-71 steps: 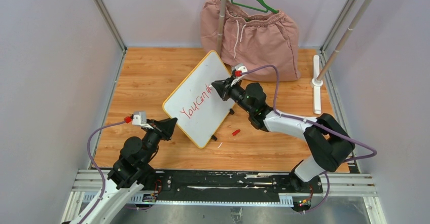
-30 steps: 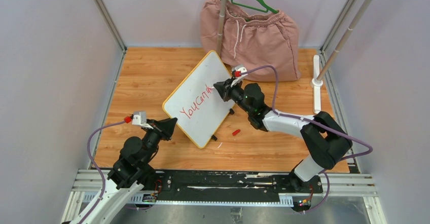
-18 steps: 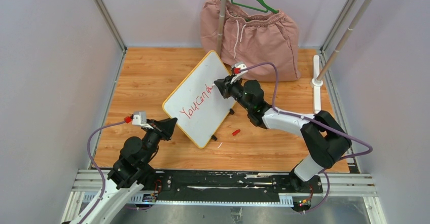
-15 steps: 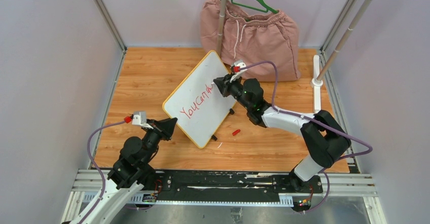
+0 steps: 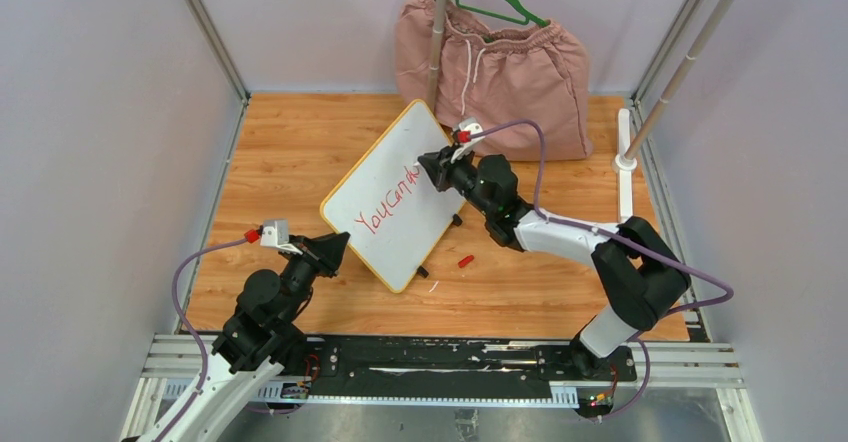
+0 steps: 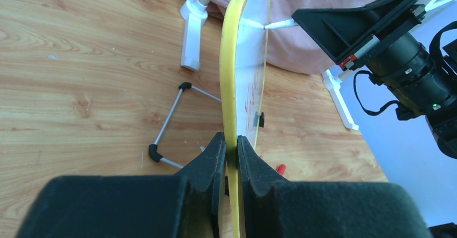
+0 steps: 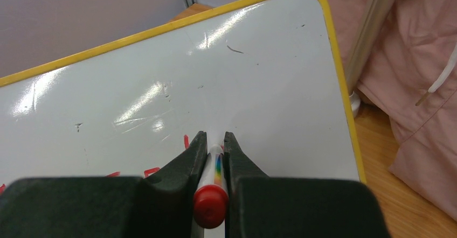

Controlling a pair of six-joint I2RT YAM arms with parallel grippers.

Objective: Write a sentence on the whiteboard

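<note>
My left gripper (image 6: 230, 141) pinches the edge of the whiteboard (image 6: 233, 60). My right gripper (image 7: 215, 139) is clamped on a marker (image 7: 214, 169), its tip touching the whiteboard just ahead.

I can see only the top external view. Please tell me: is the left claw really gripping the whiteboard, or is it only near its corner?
Observer: Gripping. The left wrist view shows the left claw shut on the yellow rim of the whiteboard, one finger on each face.
Operator: What is inside the right claw? From above it is only black for me.
Observer: The right wrist view shows the right claw shut on a marker with a red back end.
Operator: Is anything behind the board?
Observer: Yes. The left wrist view shows a thin wire frame with black corners, low over the table behind it.
</note>
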